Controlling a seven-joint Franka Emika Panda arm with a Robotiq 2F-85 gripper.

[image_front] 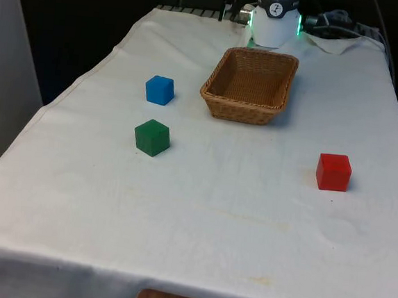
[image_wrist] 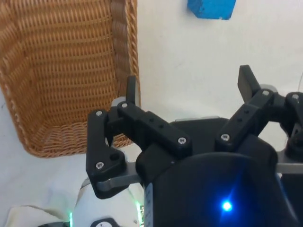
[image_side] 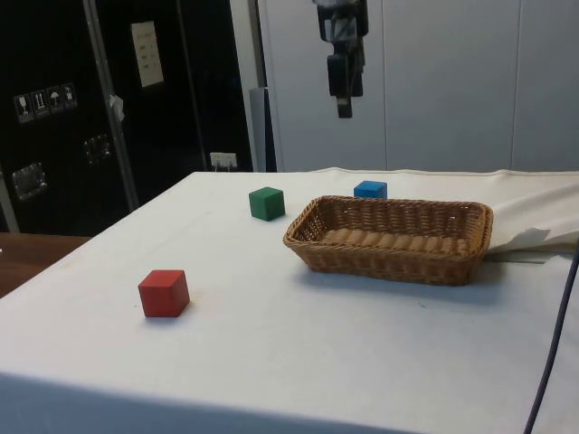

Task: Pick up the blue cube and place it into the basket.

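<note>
Blue cube [image_front: 159, 90] sits on the white cloth [image_front: 201, 205] to the front view's left of the wicker basket [image_front: 216, 96], near it but not touching, with a green cube [image_front: 152, 137] a little nearer the front camera and a red cube [image_front: 333, 172] well apart on the front view's right. The gripper [image_wrist: 189, 90] hangs high above the table, its two fingers spread wide and holding nothing; in the side view it [image_side: 345, 86] is well above the basket's [image_side: 389, 237] level. The step in hand looks like the approach, with nothing of the task done yet. To do it well, the arm should first travel sideways until the cube lies squarely between the fingers, then descend straight down, so that neither finger clips the basket rim on the way. Lining the fingers up with two flat, opposite faces would give the firmest hold; a grip across the corners may let the cube twist. The fingers should go low on the cube's sides before closing, stopping short of the cloth so it does not bunch.
</note>
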